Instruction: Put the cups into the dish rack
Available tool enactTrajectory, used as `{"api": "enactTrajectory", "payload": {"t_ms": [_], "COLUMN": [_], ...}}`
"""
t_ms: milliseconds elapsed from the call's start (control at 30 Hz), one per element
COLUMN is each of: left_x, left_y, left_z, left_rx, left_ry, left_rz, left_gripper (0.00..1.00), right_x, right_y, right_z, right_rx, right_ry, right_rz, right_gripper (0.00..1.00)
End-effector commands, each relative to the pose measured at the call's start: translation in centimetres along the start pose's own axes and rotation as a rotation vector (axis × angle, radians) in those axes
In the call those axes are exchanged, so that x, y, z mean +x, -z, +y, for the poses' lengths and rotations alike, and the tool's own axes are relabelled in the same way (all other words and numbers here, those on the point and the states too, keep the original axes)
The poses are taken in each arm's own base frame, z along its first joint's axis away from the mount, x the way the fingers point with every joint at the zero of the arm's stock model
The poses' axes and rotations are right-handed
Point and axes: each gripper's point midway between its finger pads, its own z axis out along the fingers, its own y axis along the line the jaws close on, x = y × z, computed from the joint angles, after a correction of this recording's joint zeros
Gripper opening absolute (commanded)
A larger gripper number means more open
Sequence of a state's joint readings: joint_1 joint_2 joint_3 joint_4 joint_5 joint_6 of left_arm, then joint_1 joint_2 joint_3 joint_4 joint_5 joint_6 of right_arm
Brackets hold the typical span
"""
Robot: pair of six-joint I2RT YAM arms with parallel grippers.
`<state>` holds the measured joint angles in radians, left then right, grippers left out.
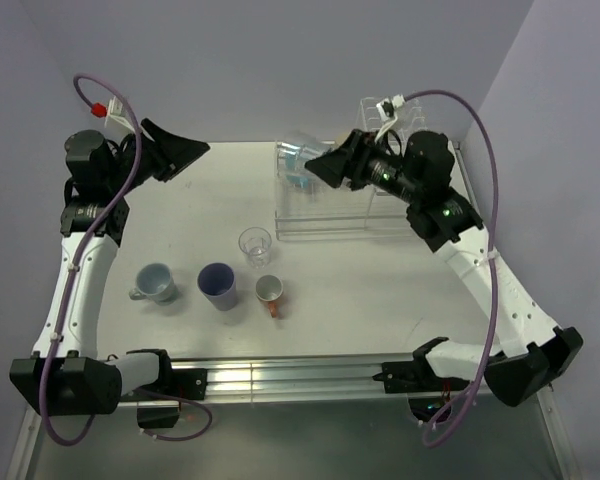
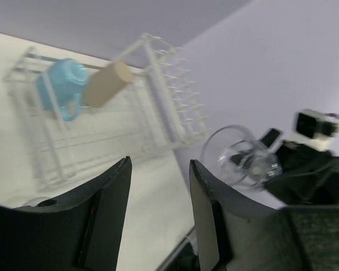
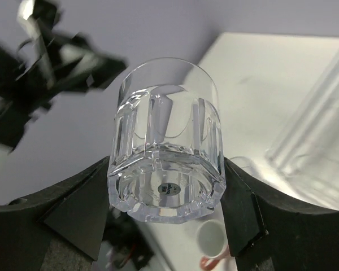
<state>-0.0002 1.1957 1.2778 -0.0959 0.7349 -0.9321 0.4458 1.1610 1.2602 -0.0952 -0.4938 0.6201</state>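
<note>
My right gripper [image 1: 315, 166] hovers over the clear dish rack [image 1: 330, 222] at the back, shut on a clear glass [image 3: 166, 164] that it holds tilted between its fingers. In the left wrist view a light blue cup [image 2: 65, 87] and a tan cup [image 2: 107, 83] lie in the rack [image 2: 158, 101]. Four cups stand on the table: another clear glass [image 1: 255, 243], a purple cup [image 1: 217, 284], a grey-blue mug [image 1: 155, 283] and a small orange-handled mug [image 1: 270, 290]. My left gripper [image 1: 192, 158] is open and empty at the far left, away from the cups.
The rack's tall plate dividers [image 2: 183, 96] rise at its right end. Purple walls close the table at the back and right. A metal rail [image 1: 280, 378] runs along the near edge between the arm bases.
</note>
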Motion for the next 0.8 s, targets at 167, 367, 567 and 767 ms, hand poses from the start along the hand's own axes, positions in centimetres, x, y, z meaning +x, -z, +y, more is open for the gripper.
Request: {"api": "enactTrajectory", "payload": {"t_ms": [167,367,567,767], "left_x": [1.4,2.0,3.5,4.5], "left_y": [1.1,2.4,3.2,3.3], "left_z": [8.7,11.0,12.8,13.8], "left_rx": [-0.368,-0.476,-0.518,-0.528], "left_ry": [-0.052,-0.098,-0.112,-0.111], "left_rz": [-0.002,-0.005,0.017,0.034], "left_gripper": [0.5,0.5,0.5,0.5], "right_x": [-4.0,-1.5,2.7,7.0], "right_y": [-0.5,-4.4,-8.8,-12.0], "right_z": [-9.9,-15.0,-18.1,-21.3], "right_rx": [0.584,0.744,0.788,0.831], "right_ry": [0.205,0.246,0.271,0.283], "right_rz": [0.068,0.202,0.342,0.457], "right_gripper": [0.0,0.0,0.0,0.0]}}
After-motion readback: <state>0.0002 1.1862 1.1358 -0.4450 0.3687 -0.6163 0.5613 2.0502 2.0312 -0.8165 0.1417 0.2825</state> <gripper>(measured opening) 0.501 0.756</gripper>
